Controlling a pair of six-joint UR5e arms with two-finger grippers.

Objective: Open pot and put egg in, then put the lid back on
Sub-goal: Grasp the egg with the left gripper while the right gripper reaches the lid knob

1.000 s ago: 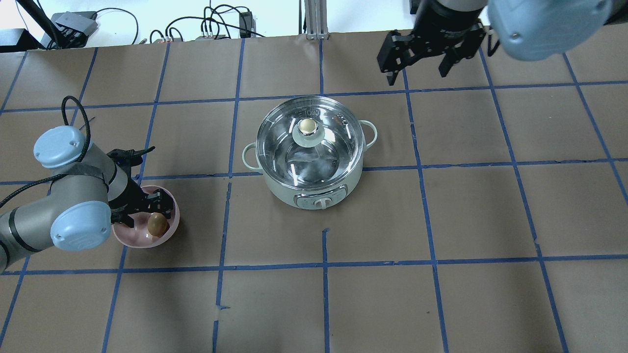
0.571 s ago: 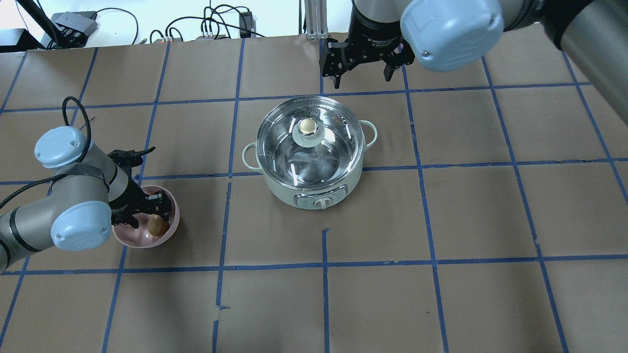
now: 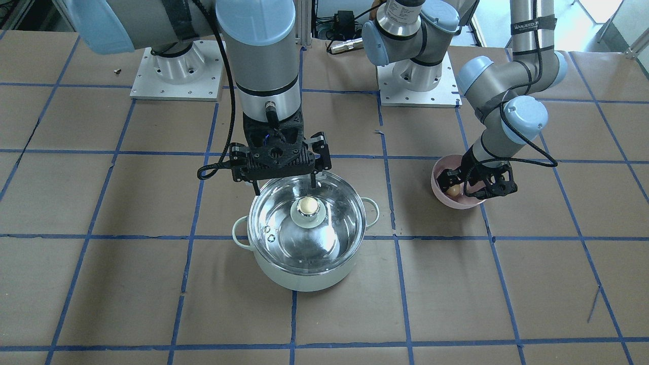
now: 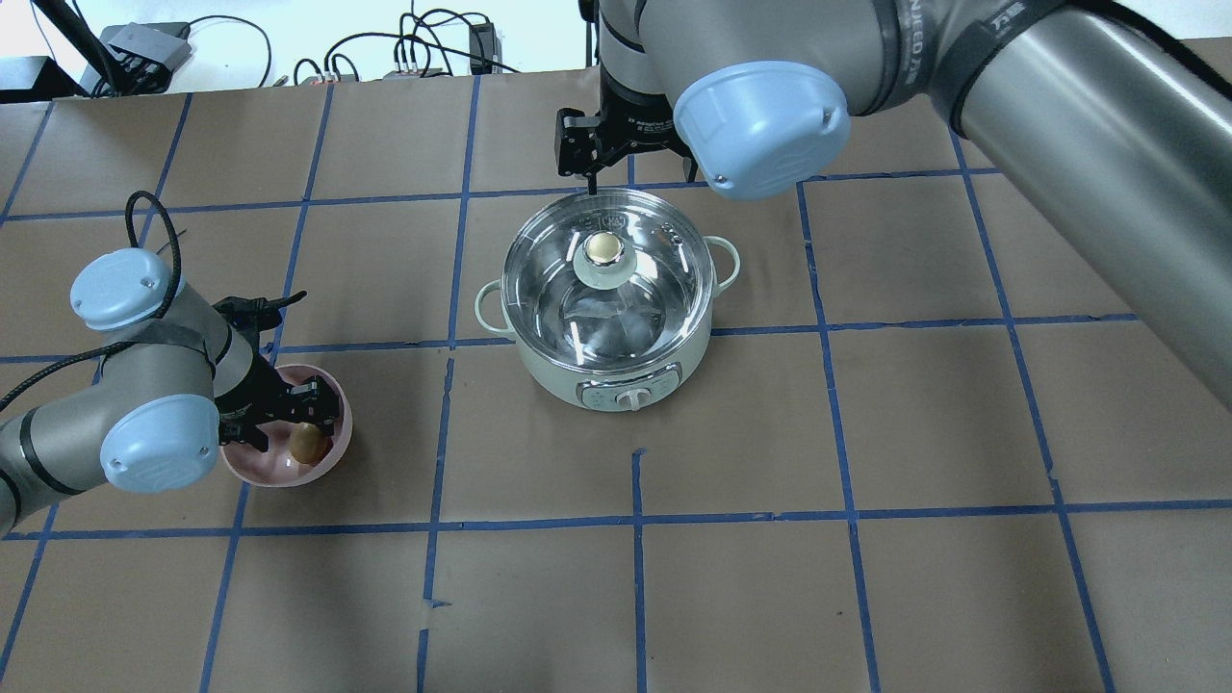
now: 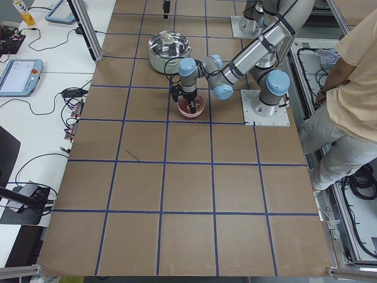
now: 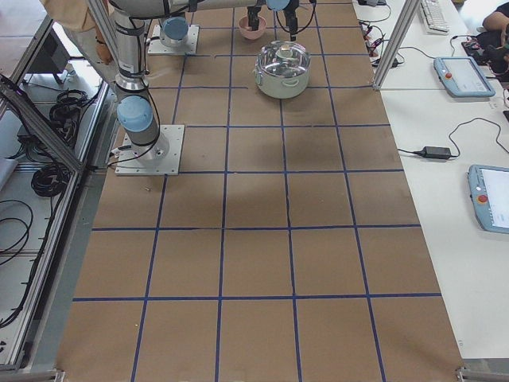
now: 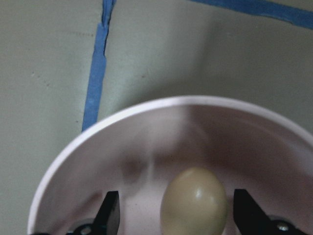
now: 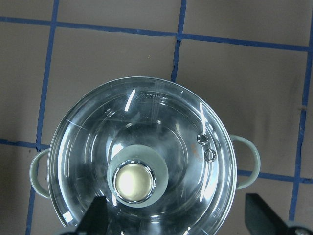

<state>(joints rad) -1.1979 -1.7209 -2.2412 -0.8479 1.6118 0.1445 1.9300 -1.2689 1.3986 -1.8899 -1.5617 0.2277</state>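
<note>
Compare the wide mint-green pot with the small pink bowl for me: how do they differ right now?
The wide mint-green pot is far larger than the small pink bowl. The pot is closed by its clear glass lid; the bowl is open and holds the tan egg. The open right gripper hovers over the lid; the open left gripper reaches into the bowl, straddling the egg. Both stand upright on the table.

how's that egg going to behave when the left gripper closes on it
The egg looks smooth and rounded, so it may slip sideways out of the open left gripper. It lies loose on the curved floor of the pink bowl, so a nudge would probably roll it. It is likely light and fragile; squeeze gently.
</note>
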